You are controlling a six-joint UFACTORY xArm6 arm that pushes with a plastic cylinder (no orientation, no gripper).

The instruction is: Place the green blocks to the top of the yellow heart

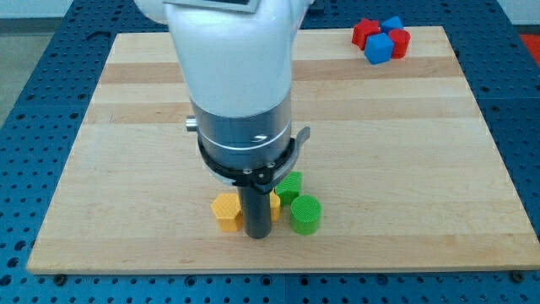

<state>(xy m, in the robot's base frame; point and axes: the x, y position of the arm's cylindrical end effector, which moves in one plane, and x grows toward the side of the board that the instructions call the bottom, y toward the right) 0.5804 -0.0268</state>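
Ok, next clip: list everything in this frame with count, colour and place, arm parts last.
green blocks: 2, green; a round one near the view's bottom centre, another just above-left of it, partly hidden by the arm.
yellow blocks: 2, yellow; one left of the rod, one just right of it, mostly hidden; shapes unclear.
red blocks: 2, red; clustered at the view's top right.
blue blocks: 2, blue; same cluster.
wooden board: 1, light wood; fills the view.
arm: 1, white and grey; centre.
my tip: 1, dark; between the yellow blocks, left of the round green one.
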